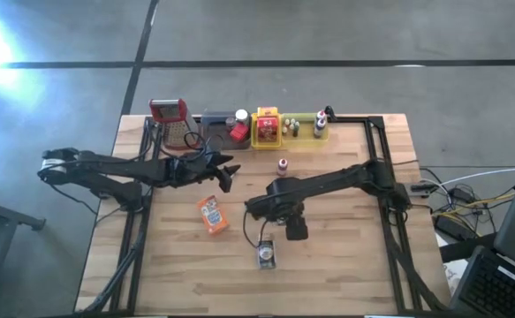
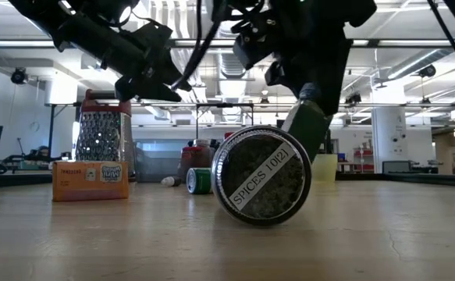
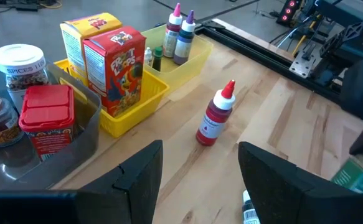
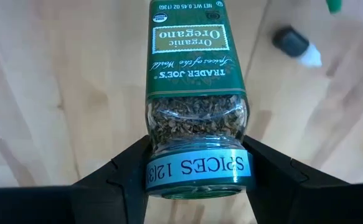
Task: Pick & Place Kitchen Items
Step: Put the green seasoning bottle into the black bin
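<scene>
An oregano jar with a green Trader Joe's label is seen clamped between the two fingers of the right gripper, the grip falling on the glass just above a band marked "SPICES 12(3)". In the high view this right gripper is placed over the middle of the wooden table, raised off the boards. A second spice jar is found lying on its side nearest the low camera, its round end labelled "SPICES 10(2)"; in the high view it is placed just in front of the right gripper. An orange packet is laid flat between the two arms. The left gripper is held above the table left of centre, its fingers set apart with nothing between them. Beyond those fingers a small red bottle with a red cap is stood upright on the bare wood (well apart from the trays). At the far edge a yellow tray is loaded with Froot Loops boxes, a grey tray beside it with a red tin, and a metal grater is stood to the left of them.
</scene>
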You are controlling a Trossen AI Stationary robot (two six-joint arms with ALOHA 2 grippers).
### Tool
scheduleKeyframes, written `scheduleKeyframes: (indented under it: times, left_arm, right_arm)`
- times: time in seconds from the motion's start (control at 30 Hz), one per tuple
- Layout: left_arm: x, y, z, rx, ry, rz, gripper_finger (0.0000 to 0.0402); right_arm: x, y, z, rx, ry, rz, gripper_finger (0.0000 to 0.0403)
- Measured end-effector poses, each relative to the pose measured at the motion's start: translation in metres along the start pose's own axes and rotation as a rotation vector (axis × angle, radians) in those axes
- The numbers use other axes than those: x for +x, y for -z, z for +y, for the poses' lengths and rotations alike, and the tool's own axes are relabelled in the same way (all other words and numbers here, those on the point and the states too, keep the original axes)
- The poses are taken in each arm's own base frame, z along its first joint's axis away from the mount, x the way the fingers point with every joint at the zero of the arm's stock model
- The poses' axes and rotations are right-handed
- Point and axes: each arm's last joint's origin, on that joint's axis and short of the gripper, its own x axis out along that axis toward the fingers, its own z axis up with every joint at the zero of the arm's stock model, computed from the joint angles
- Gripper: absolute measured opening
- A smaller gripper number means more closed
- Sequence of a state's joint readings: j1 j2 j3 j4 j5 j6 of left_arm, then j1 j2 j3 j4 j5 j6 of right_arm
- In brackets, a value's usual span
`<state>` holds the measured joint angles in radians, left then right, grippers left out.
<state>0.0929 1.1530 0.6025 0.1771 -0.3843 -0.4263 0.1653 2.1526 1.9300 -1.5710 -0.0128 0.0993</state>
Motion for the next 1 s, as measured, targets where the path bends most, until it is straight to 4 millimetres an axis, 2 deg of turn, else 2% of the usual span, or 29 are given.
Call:
scheduleKeyframes:
  times: [0.2, 0.43, 0.67, 1.0]
  left_arm:
    - [0.0, 0.001, 0.0, 0.009, -0.001, 0.006, 0.0216]
    - [0.0, 0.002, 0.001, 0.013, -0.002, 0.015, 0.0216]
    - [0.0, 0.002, 0.001, 0.015, -0.004, 0.021, 0.0216]
    - [0.0, 0.002, 0.001, 0.016, -0.004, 0.021, 0.0216]
  right_arm:
    - [0.004, -0.008, -0.001, -0.003, -0.024, 0.006, 0.0208]
    - [0.023, -0.005, -0.003, 0.017, -0.019, 0.085, 0.0198]
    - [0.038, 0.0, -0.003, 0.025, -0.012, 0.147, 0.0211]
    - [0.038, 0.0, -0.002, 0.013, 0.003, 0.146, 0.0211]
